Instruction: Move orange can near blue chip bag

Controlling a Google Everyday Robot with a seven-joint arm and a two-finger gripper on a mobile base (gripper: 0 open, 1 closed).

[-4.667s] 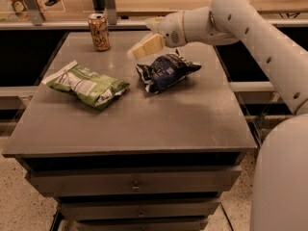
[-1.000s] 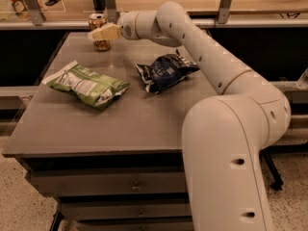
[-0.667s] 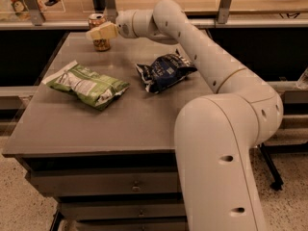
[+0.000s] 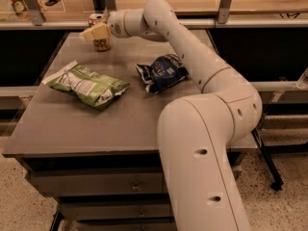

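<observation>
The orange can [image 4: 101, 44] stands upright at the far left corner of the grey table [image 4: 139, 119]. My gripper [image 4: 95, 32] is at the can, its cream-coloured end covering the can's middle, so only the silver top rim and the base show. The can rests on the table. The blue chip bag [image 4: 162, 71], dark navy with white print, lies to the right of the can and nearer to me, apart from it. My arm reaches from the lower right across the table, passing over the blue bag's far side.
A larger green-and-white chip bag [image 4: 89, 84] lies on the table's left half, in front of the can. A shelf rail with metal posts [image 4: 226, 4] runs behind the table's far edge. Drawers sit under the tabletop.
The gripper came from near the blue bag to the can several seconds ago. Over the last second it has stayed at the can; the can has not moved.
</observation>
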